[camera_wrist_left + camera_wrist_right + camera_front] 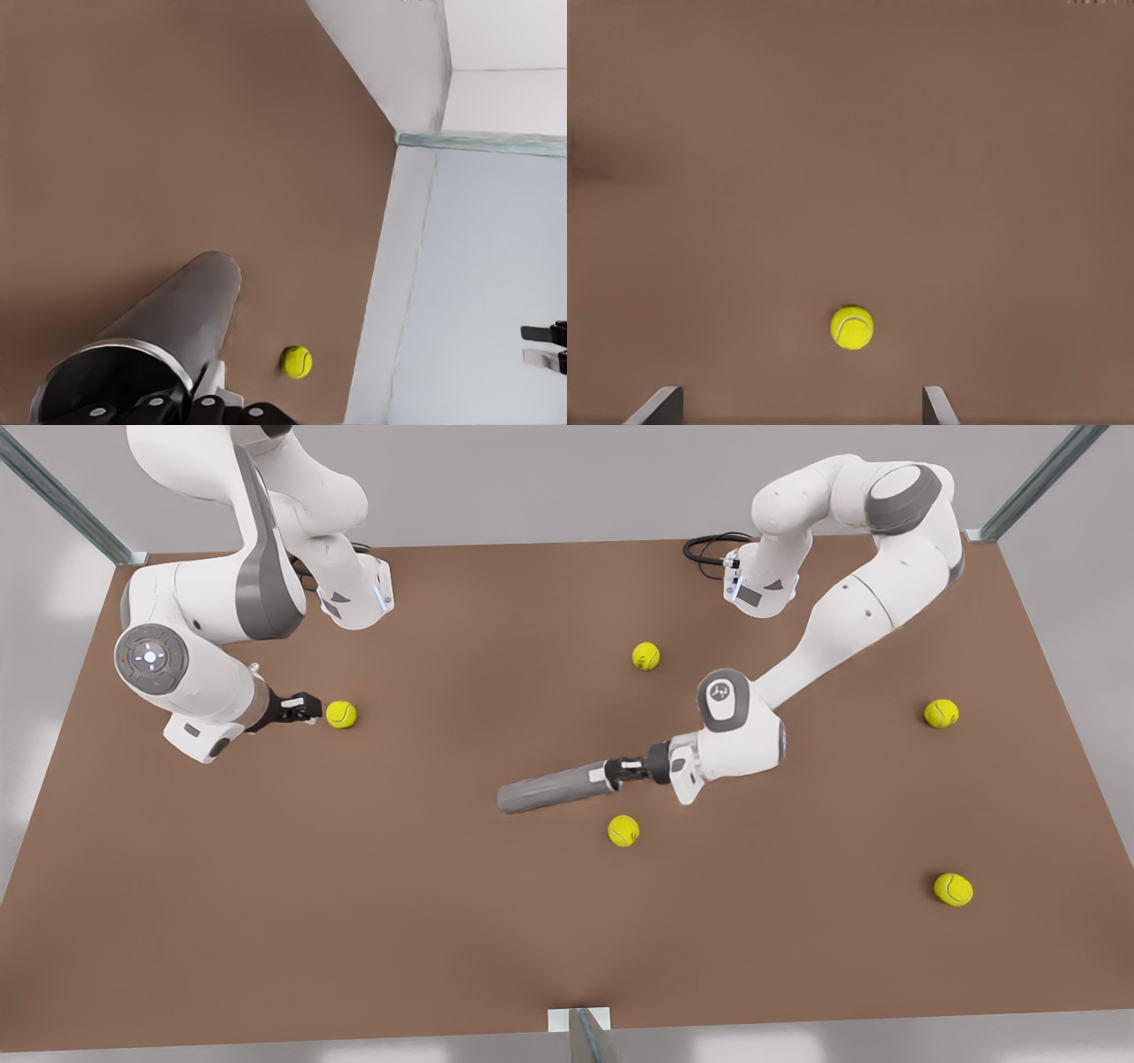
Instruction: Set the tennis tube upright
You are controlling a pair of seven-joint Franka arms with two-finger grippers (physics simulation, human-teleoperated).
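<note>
Brown table (443, 921), balls scattered. Left gripper (620, 771), centre-right of frame, clamps the tube (554, 786) by its rim end; tube near horizontal. Should pivot slowly, base down. Right gripper (310, 708), centre-left, waits with fingers spread beside a ball (341, 714).

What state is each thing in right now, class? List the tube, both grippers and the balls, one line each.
tennis tube: lying nearly level, not upright, gripped at its rimmed end.
left gripper: shut on the tennis tube, at mid-table.
right gripper: jaws open, waiting beside a tennis ball without touching it.
other tennis balls: four, loose on the table.
</note>
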